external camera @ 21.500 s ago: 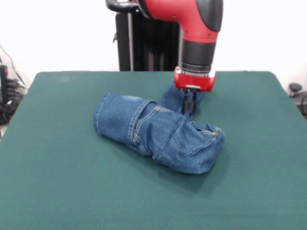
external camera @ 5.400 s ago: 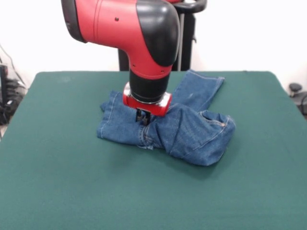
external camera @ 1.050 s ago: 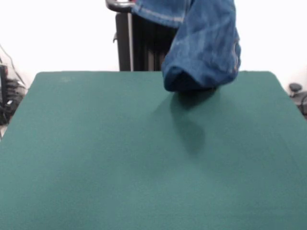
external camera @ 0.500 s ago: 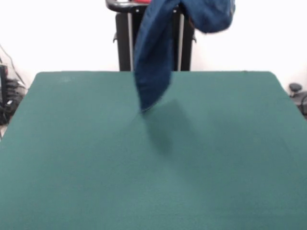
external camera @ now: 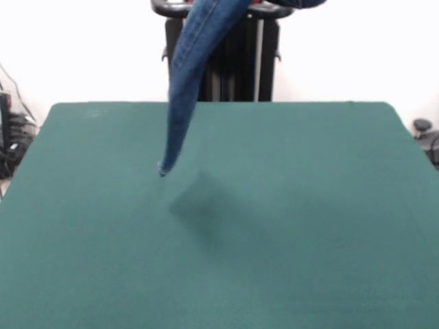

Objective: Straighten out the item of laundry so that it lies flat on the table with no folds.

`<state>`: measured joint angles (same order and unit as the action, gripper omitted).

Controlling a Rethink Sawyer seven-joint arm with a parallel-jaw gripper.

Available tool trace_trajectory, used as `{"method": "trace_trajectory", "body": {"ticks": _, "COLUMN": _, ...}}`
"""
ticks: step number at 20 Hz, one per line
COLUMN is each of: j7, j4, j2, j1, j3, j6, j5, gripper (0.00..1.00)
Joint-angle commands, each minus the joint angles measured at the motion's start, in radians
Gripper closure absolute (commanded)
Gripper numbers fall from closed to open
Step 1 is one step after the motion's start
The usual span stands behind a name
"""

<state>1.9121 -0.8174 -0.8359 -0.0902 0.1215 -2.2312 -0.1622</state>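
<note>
The pair of small blue denim jeans (external camera: 186,82) hangs in the air above the wide bench with the dark green cloth-like top (external camera: 309,226). One leg shows as a long narrow strip that comes down from the top edge of the front view, and its hem end hangs just over the far part of the bench, left of centre. A soft shadow lies on the bench just below and to the right of that hem. Nothing else rests on the bench.

The hand is above the frame and not in view, so you cannot tell how it grips.

Treat the denim as soft and limp but fairly heavy for cloth: judging by its drape, it will swing and fold under its own weight. Expect seams, hems and waistband to be the firmest holds. To open the garment, take hold at a hem or waistband corner.
</note>
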Motion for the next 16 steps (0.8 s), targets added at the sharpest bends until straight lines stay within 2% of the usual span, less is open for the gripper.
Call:
{"method": "trace_trajectory", "body": {"ticks": 1, "j7": 0.149, "j4": 0.160, "j2": 0.126, "j1": 0.009, "j3": -0.104, "j6": -0.177, "j5": -0.021, "gripper": 1.00}}
{"method": "trace_trajectory", "body": {"ticks": 9, "j7": 0.117, "j4": 0.185, "j2": 0.173, "j1": 0.010, "j3": -0.089, "j6": -0.121, "j5": -0.003, "gripper": 1.00}}
{"method": "trace_trajectory", "body": {"ticks": 16, "j7": 0.077, "j4": 0.274, "j2": 0.242, "j1": 0.000, "j3": -0.087, "j6": -0.119, "j5": -0.017, "gripper": 1.00}}
